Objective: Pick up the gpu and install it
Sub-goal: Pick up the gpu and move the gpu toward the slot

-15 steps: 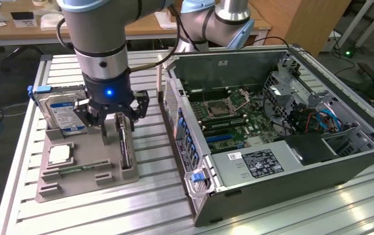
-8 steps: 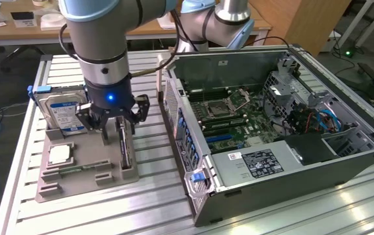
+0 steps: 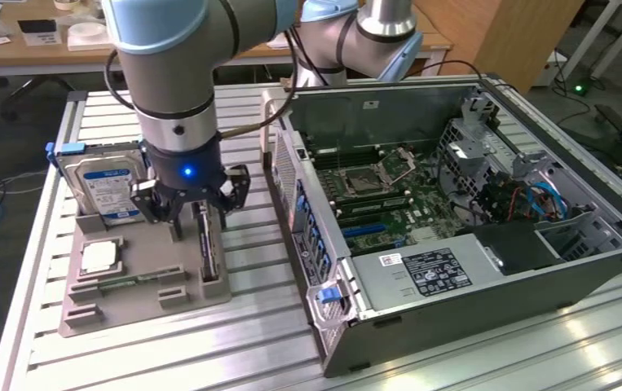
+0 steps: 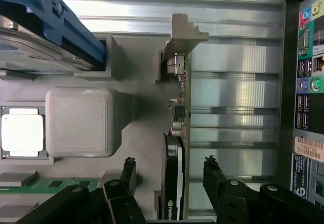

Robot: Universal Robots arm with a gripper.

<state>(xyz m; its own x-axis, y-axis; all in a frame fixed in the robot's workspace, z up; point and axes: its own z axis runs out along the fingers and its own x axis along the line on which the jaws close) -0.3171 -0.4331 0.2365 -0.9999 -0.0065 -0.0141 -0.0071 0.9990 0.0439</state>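
Note:
The gpu (image 3: 209, 248) stands on edge in a slot of the grey holder tray (image 3: 142, 305), its silver bracket (image 4: 183, 35) at the far end. My gripper (image 3: 194, 213) hangs straight down over it, open. In the wrist view the thin card's edge (image 4: 180, 127) runs between my two black fingers (image 4: 127, 172), with a gap on each side and no contact. My gripper (image 4: 169, 172) holds nothing. The open computer case (image 3: 571, 269) lies at the exterior view's right, its motherboard (image 3: 398, 204) exposed.
On the same tray stand a silver hard drive (image 3: 104, 183) in a blue-edged slot, a processor chip (image 3: 99, 257) and a green memory stick (image 3: 125, 283). The case's rear port panel (image 4: 304, 82) is close beside the tray. All of it rests on a ribbed aluminium table (image 3: 158, 358).

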